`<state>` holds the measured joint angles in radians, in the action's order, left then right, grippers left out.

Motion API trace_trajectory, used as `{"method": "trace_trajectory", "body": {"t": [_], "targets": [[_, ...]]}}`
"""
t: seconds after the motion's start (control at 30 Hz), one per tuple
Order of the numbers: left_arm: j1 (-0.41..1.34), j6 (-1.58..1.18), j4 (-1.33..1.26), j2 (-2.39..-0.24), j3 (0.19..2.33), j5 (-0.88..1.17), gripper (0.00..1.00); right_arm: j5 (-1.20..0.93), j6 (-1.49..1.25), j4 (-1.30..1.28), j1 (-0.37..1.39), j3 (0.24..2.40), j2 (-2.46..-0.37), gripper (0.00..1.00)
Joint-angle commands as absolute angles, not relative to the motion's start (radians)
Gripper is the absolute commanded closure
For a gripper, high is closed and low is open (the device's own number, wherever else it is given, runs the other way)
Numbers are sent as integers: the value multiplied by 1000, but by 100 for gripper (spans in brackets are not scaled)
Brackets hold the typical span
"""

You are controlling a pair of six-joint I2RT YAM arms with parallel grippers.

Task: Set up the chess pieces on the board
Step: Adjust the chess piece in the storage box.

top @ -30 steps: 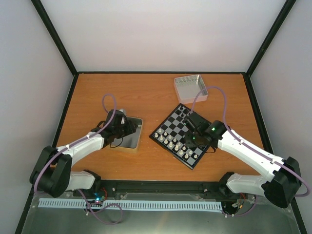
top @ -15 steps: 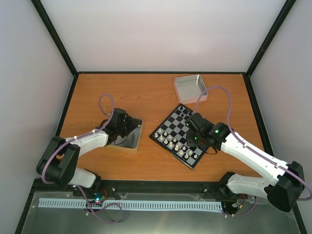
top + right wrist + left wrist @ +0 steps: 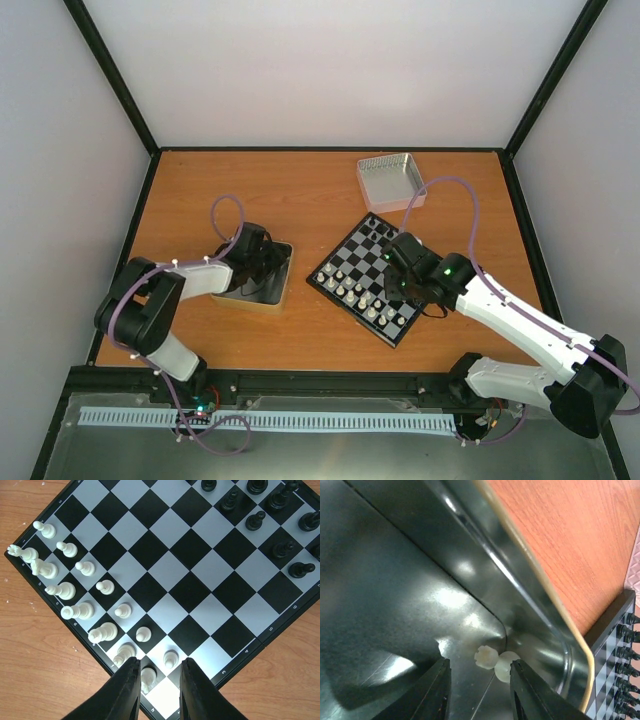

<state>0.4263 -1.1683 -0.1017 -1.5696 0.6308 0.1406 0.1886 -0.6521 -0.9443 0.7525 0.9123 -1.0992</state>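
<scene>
The board (image 3: 361, 251) lies right of centre; it fills the right wrist view (image 3: 200, 580). Several cream-white chess pieces (image 3: 75, 591) stand in two rows along its near-left edge (image 3: 362, 300). My right gripper (image 3: 400, 262) hovers open over the board's near corner (image 3: 157, 690), with a white piece (image 3: 148, 676) standing between its fingers, not gripped, and a pawn (image 3: 171, 657) just ahead. My left gripper (image 3: 262, 268) is open and empty inside the left silver tray (image 3: 270, 303). In the left wrist view, two cream pieces (image 3: 487, 656) lie in the tray's corner just ahead of the left gripper (image 3: 480, 690).
Black chessmen (image 3: 260, 517) stand along the board's far side (image 3: 378, 232). A second silver tray (image 3: 390, 180) sits at the back right. The left tray's steep walls (image 3: 395, 580) close in around the left fingers. Black frame posts edge the table.
My left gripper has moved a little right and deeper into the tray while its elbow swung right. My right gripper has shifted slightly over the board's near corner.
</scene>
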Motion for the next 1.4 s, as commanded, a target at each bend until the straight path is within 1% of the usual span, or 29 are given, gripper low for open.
{"method": "trace_trajectory", "body": {"t": [0.0, 0.17, 0.33, 0.47, 0.6, 0.73, 0.9, 1.0, 1.07, 1.17, 1.3, 1.37], "targets": [[417, -1191, -139, -1597, 679, 122, 66, 225, -657, -921, 746, 901, -1094, 76], [417, -1190, -134, -1615, 692, 108, 67, 227, -658, -911, 746, 889, -1098, 76], [417, -1179, -129, -1649, 708, 122, 70, 239, -665, -910, 746, 881, -1091, 77], [417, -1149, -87, -1674, 732, 113, 76, 251, -673, -908, 746, 878, -1080, 77], [419, -1105, -48, -1672, 738, 79, 87, 261, -679, -897, 746, 867, -1071, 78], [425, -1063, -8, -1653, 737, 16, 94, 271, -682, -890, 746, 862, -1069, 79], [428, -1005, 57, -1586, 719, -92, 95, 289, -682, -893, 746, 861, -1064, 79], [428, -953, 88, -1541, 710, -132, 94, 292, -683, -891, 746, 857, -1057, 79], [428, -925, 98, -1516, 703, -143, 91, 294, -685, -889, 746, 852, -1051, 79], [428, -894, 107, -1491, 694, -131, 82, 292, -688, -881, 746, 847, -1049, 79], [428, -884, 120, -1473, 696, -74, 64, 284, -691, -877, 746, 845, -1051, 79], [428, -889, 145, -1465, 697, -65, 61, 283, -691, -880, 746, 845, -1050, 79]]}}
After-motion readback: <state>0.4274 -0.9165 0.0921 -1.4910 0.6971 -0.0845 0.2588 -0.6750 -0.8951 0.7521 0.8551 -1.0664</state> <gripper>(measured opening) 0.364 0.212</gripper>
